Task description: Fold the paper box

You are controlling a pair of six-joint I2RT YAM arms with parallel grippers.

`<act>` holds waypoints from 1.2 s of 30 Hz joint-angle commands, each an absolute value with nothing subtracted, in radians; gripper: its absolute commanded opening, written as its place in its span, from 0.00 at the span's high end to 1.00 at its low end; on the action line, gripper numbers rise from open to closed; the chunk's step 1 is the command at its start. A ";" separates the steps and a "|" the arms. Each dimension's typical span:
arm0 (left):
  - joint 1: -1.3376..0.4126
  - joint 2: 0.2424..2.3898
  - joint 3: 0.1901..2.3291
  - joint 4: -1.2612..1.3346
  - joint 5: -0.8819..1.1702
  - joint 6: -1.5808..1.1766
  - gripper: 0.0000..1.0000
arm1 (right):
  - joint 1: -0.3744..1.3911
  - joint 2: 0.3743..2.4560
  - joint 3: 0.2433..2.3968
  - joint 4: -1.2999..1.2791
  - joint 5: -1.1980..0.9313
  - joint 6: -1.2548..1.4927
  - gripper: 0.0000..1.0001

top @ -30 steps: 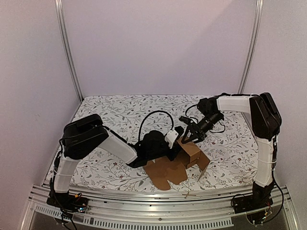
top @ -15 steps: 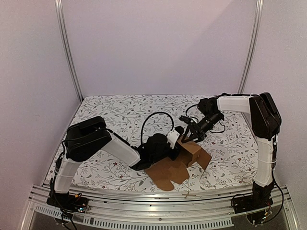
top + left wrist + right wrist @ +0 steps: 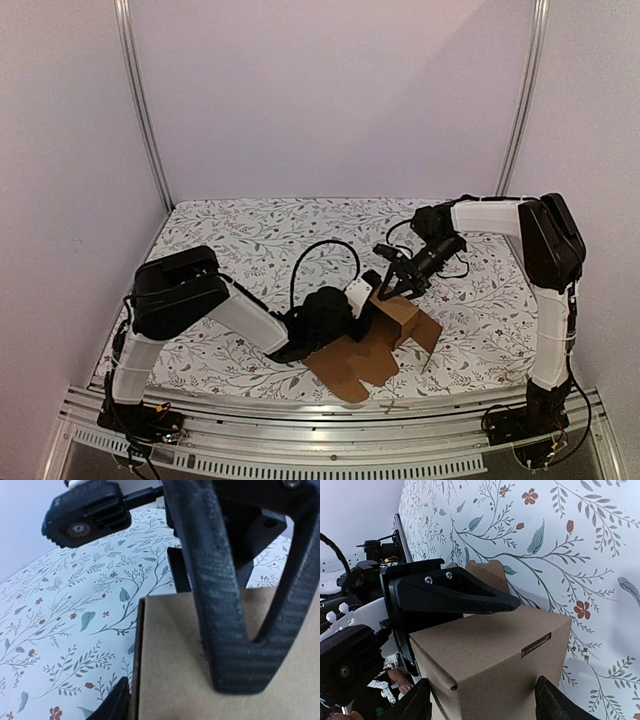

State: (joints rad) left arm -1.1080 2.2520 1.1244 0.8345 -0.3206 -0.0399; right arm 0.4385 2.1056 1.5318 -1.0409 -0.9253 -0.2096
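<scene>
The paper box [image 3: 398, 318] is brown cardboard, half formed: a small upright carton with flat flaps [image 3: 350, 368] spread toward the near edge. My right gripper [image 3: 389, 287] comes down from the back right; its fingers [image 3: 415, 702] stand on either side of the carton [image 3: 495, 650], part open. My left gripper [image 3: 362, 298] reaches in from the left. One of its fingers [image 3: 460, 595] lies beside the carton. In the left wrist view a cardboard panel [image 3: 190, 670] fills the lower right, my own finger [image 3: 117, 705] stands just outside its edge, and the jaws are apart.
The table has a white cloth with a flower print [image 3: 250, 235]. The right wrist's camera [image 3: 82, 520] and one of the right gripper's fingers [image 3: 220, 605] loom close in the left wrist view. A metal rail [image 3: 330, 408] runs along the near edge, close to the flaps.
The left gripper closed and has reopened, and its arm has drawn back slightly to the left. The flat flaps have shifted a little toward the near edge. The right arm is still.
</scene>
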 commanded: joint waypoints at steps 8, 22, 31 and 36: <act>-1.109 2.093 0.972 0.808 -0.303 -0.036 0.51 | 0.444 2.147 1.638 -1.114 -0.891 -0.215 0.22; -1.103 2.022 0.841 0.790 -0.254 -0.096 0.58 | 0.444 2.233 1.686 -1.133 -0.833 -0.199 0.21; -1.083 1.846 0.816 0.606 -0.223 -0.082 0.54 | 0.381 2.117 1.812 -1.271 -0.852 -0.291 0.19; -1.083 1.699 0.909 0.319 -0.316 -0.080 0.44 | 0.282 2.021 1.809 -1.312 -0.841 -0.315 0.17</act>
State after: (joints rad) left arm -1.0943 1.8030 0.8318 0.5766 -0.2455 -0.0784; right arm 0.3656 2.1330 1.7931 -1.2404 -0.8680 -0.2668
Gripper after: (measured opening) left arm 0.503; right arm 0.832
